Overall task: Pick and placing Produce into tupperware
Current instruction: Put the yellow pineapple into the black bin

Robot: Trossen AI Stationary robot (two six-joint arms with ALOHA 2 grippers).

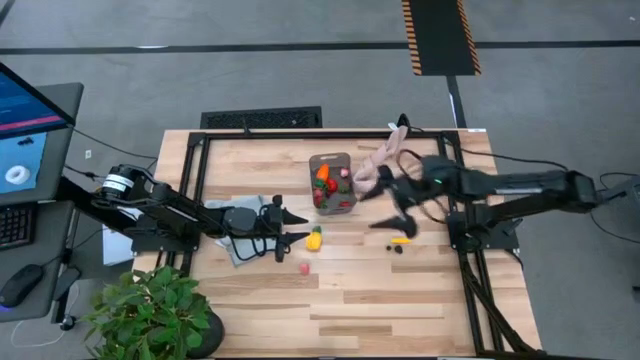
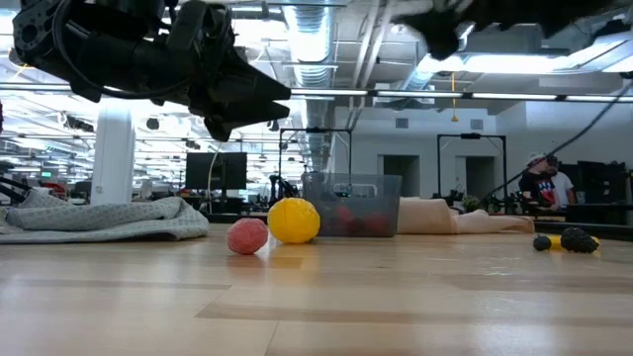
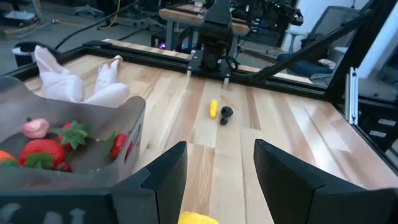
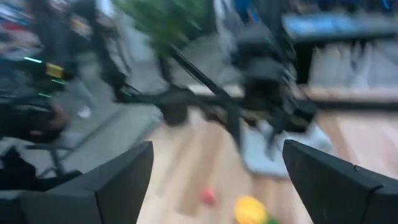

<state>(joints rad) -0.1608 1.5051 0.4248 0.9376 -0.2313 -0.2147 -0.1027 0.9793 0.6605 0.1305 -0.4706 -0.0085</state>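
Four cameras: one overhead, one at counter level, one on each wrist.
The overhead and low views share the lemon [image 1: 314,238], seen close from the low camera; the wrist cameras face each other across the counter [image 1: 400,300].

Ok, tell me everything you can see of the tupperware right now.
The tupperware is a small rectangular tub of clear greyish plastic with rounded corners, upright and open-topped, on the wooden table toward its far middle. Inside lie red strawberries with green tops, a pink piece and something orange. A beige limp object lies beside it on the right arm's side. Neither gripper touches it.
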